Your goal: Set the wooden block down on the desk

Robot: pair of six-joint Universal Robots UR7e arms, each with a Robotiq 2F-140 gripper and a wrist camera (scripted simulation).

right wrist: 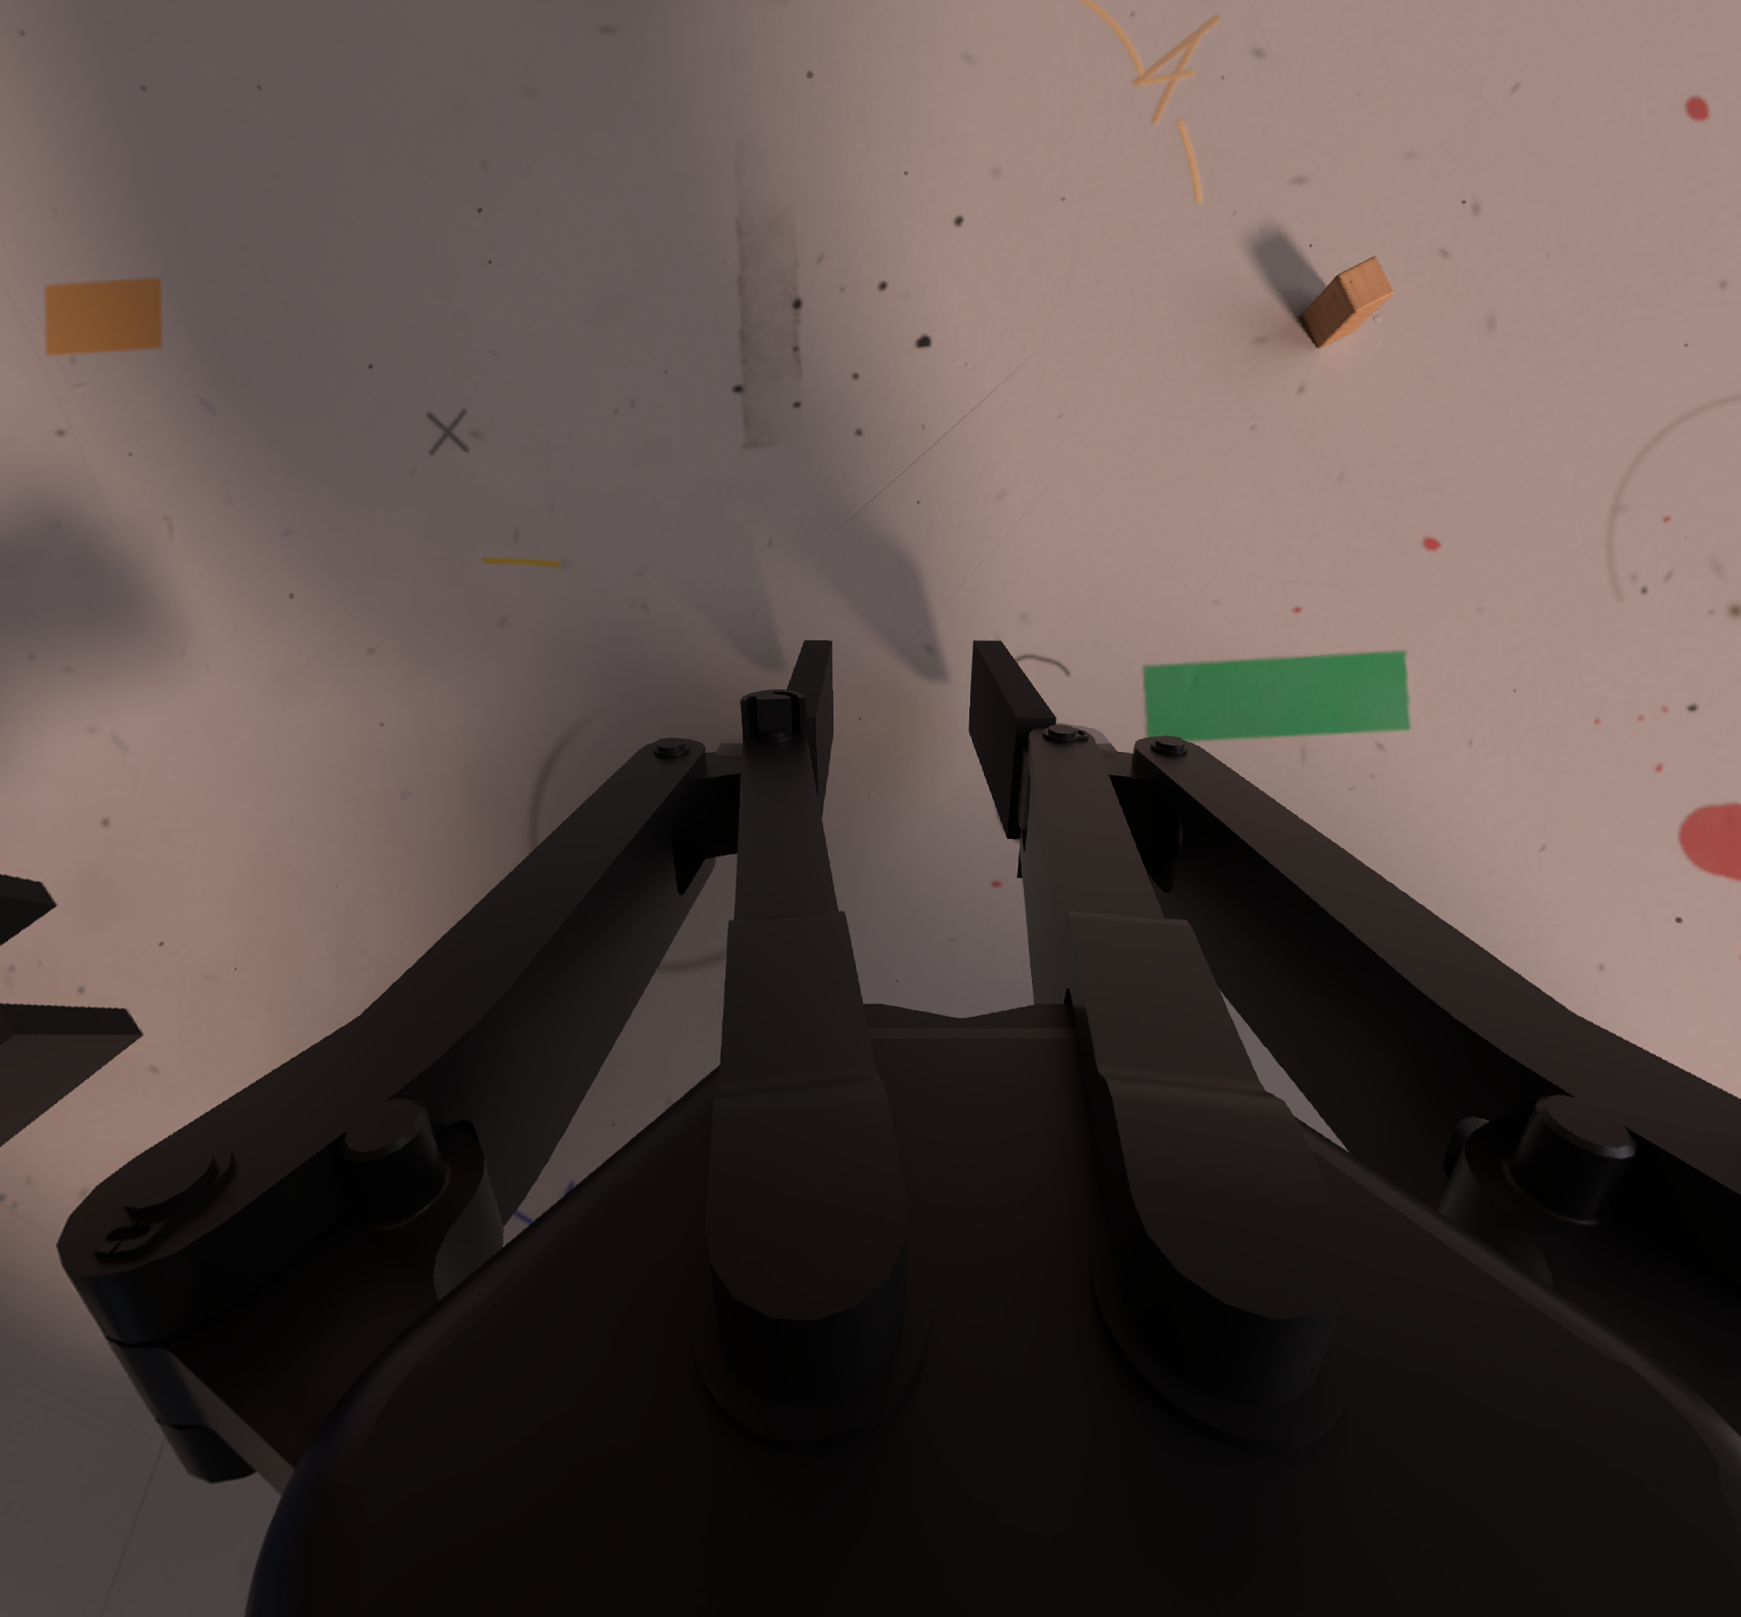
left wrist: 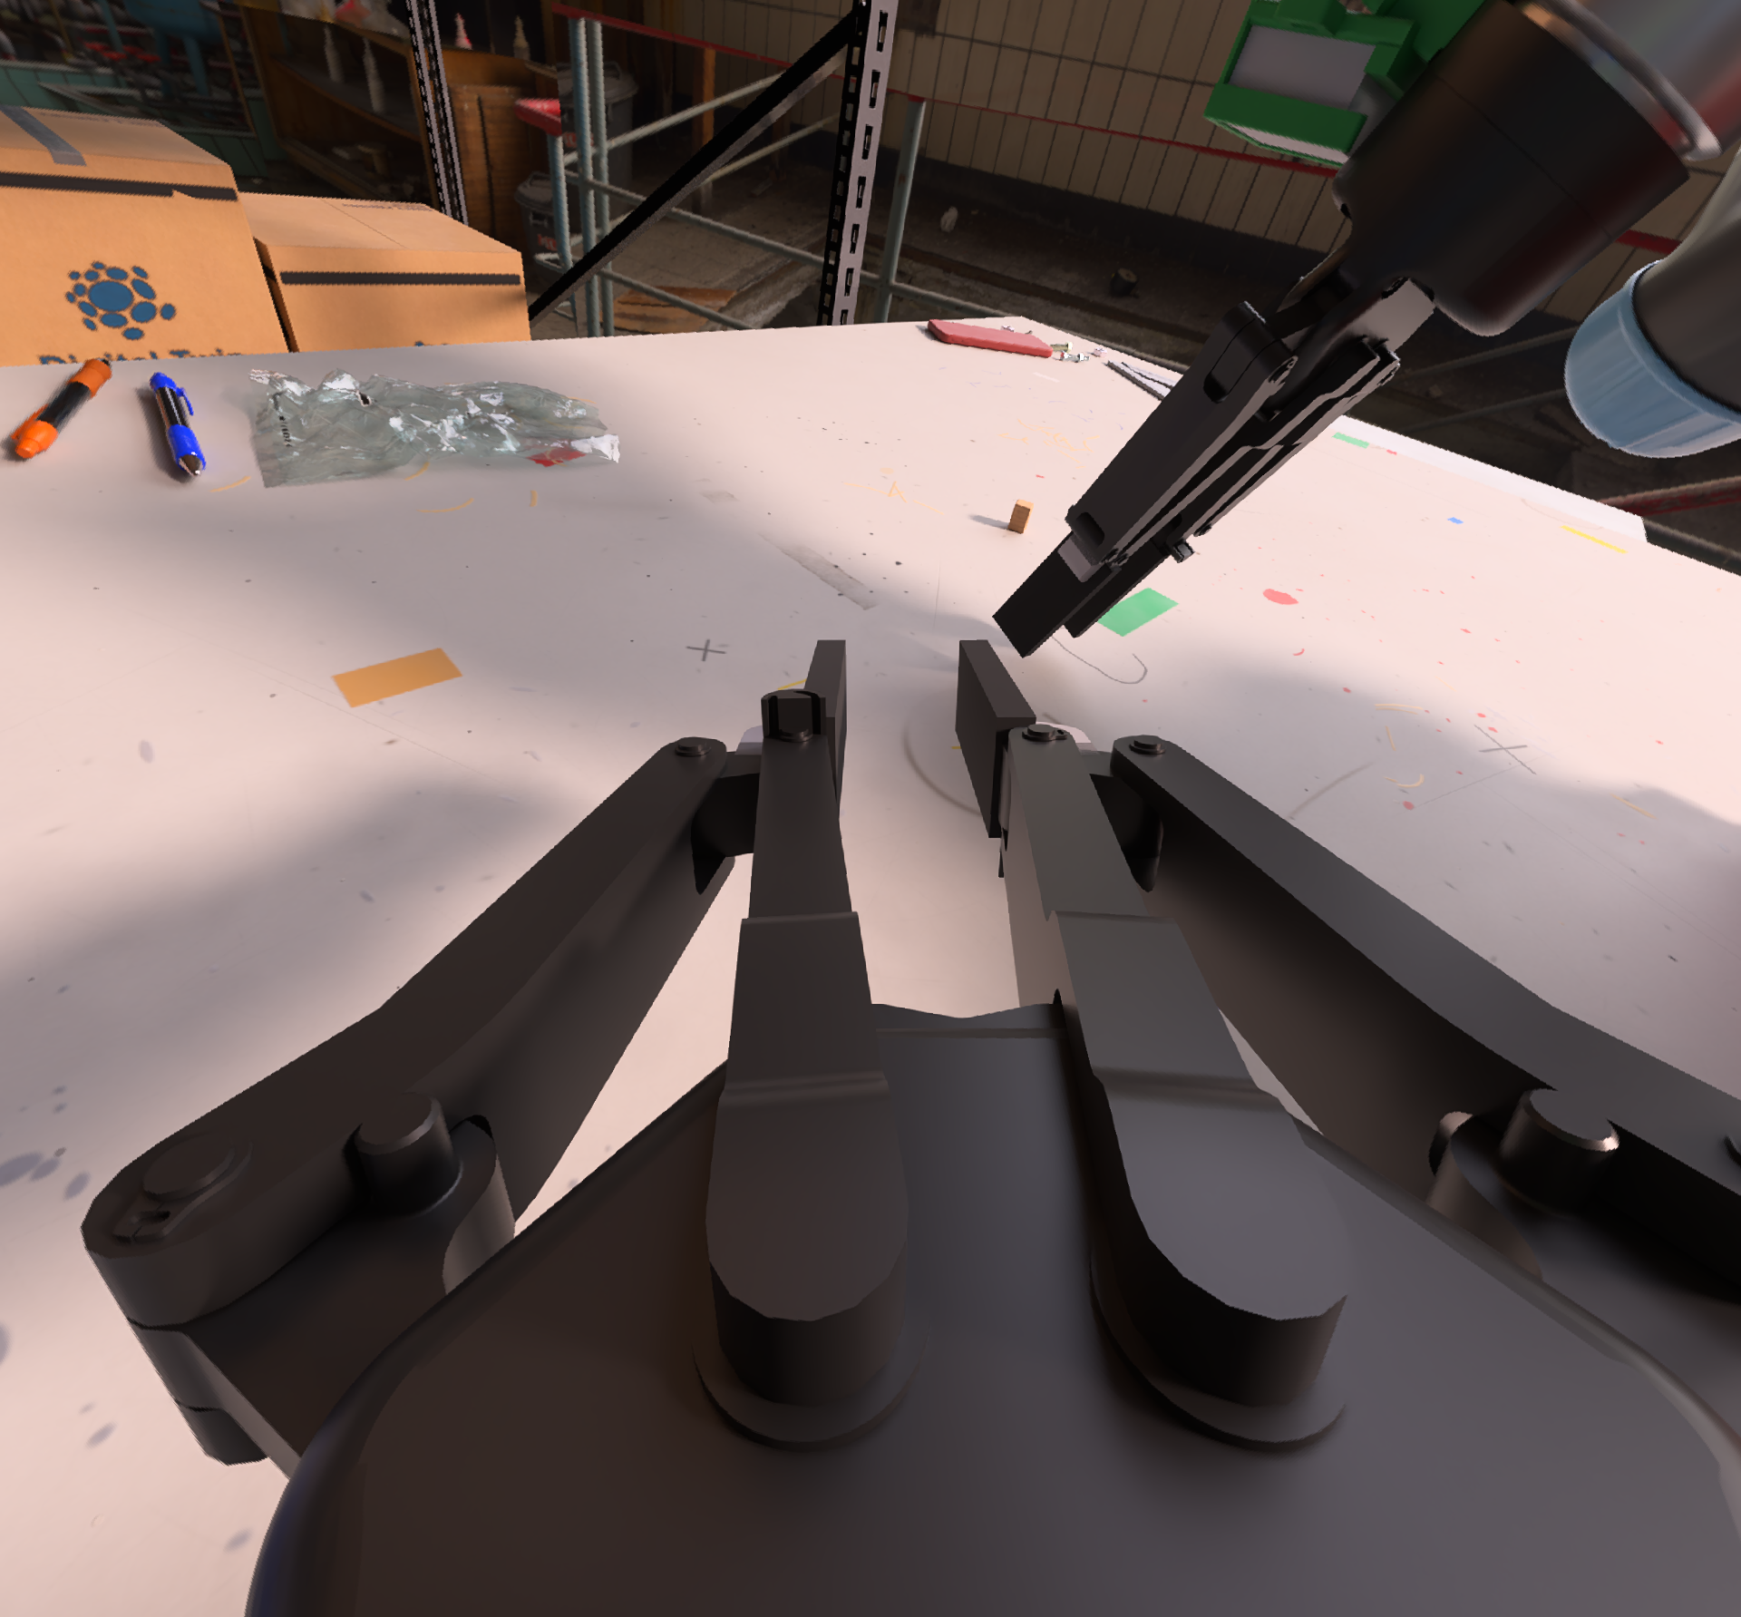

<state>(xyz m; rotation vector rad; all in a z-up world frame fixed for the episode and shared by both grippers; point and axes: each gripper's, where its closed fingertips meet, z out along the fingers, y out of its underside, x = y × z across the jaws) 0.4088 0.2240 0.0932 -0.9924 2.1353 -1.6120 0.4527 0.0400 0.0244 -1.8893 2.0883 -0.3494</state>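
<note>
A small wooden block (left wrist: 1019,516) stands on the white desk (left wrist: 565,818), apart from both grippers. In the right wrist view the block (right wrist: 1345,302) sits on the desk (right wrist: 1036,347) ahead and to the right of my fingers. My left gripper (left wrist: 900,658) is open and empty, low over the desk. My right gripper (right wrist: 902,658) is open and empty, pointing down at the desk. In the left wrist view the right gripper (left wrist: 1036,620) reaches in from the upper right, its tips just in front of the block. The left fingertips (right wrist: 94,1025) show at the left edge.
An orange marker (left wrist: 56,418), a blue pen (left wrist: 177,422) and a crumpled plastic bag (left wrist: 414,427) lie at the far left. Cardboard boxes (left wrist: 122,253) stand behind them. A red flat object (left wrist: 989,337) lies at the far edge. Green tape (right wrist: 1277,694) and orange tape (right wrist: 104,315) mark the desk.
</note>
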